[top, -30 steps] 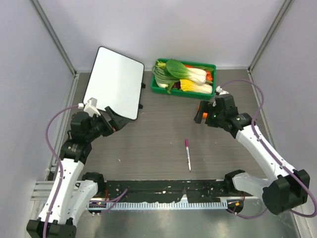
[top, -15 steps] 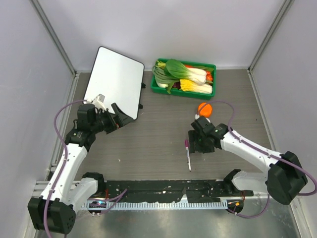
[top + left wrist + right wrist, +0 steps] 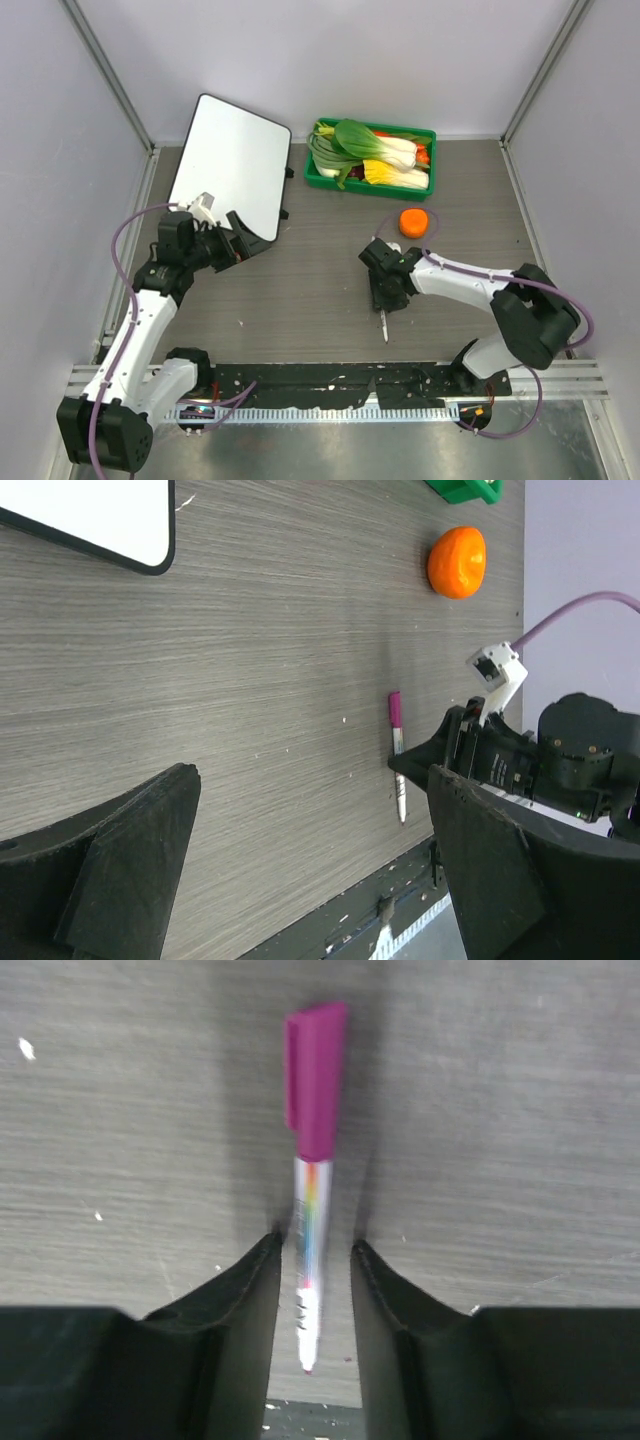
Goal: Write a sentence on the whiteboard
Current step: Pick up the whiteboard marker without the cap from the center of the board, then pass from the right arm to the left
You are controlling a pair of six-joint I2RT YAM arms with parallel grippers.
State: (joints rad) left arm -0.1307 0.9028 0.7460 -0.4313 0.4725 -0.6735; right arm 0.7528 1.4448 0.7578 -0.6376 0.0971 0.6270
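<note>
The whiteboard [image 3: 235, 160] lies at the back left, its face blank white; no sentence shows on it. One corner of the whiteboard [image 3: 90, 510] also reaches into the left wrist view. A marker [image 3: 383, 324] with a magenta cap [image 3: 315, 1080] lies on the table in the middle. My right gripper [image 3: 386, 292] is down over the marker. Its jaws straddle the barrel [image 3: 310, 1230] narrowly, with a thin gap showing on each side. My left gripper [image 3: 243, 238] hovers wide open by the board's near corner, holding nothing.
A green tray [image 3: 312, 178] of vegetables stands at the back centre. An orange [image 3: 414, 221] sits on the table just behind the right gripper, also seen in the left wrist view as the orange [image 3: 457, 562]. The black rail [image 3: 330, 380] runs along the near edge.
My right arm swung from near the orange down to the marker and lowered over it, its jaws narrowing round the barrel. The left arm stayed almost still over the last half second.
</note>
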